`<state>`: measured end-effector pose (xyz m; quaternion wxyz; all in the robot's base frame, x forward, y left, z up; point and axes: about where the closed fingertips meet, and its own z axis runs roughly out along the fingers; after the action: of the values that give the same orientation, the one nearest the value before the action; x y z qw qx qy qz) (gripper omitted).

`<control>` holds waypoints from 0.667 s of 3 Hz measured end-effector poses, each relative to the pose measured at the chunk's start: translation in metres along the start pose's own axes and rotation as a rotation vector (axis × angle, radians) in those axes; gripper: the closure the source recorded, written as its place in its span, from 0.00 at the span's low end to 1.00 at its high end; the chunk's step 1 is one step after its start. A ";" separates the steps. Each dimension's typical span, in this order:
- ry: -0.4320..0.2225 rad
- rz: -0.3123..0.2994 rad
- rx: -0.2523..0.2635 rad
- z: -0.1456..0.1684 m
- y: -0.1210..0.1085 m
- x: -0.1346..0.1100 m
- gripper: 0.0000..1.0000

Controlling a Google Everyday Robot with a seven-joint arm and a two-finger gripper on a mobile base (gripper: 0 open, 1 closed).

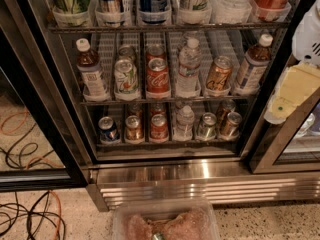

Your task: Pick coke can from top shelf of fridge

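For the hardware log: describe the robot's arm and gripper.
The gripper, at the right edge by the fridge frame, is a pale yellow blocky wedge with a small green dot. Above it, the arm is white, rounded, with small dark holes.

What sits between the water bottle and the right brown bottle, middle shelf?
A gold can, in the camera view; the tool hangs at the right edge of the fridge.

Single camera, high, tilted down, close, facing fridge (200,173) front; gripper (289,95) at right edge.
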<state>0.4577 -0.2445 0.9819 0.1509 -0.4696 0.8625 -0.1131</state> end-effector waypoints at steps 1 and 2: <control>0.001 0.019 0.007 -0.001 -0.001 0.000 0.00; -0.047 0.071 0.023 0.001 0.003 -0.002 0.00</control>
<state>0.4572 -0.2418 0.9801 0.1805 -0.4396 0.8734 -0.1062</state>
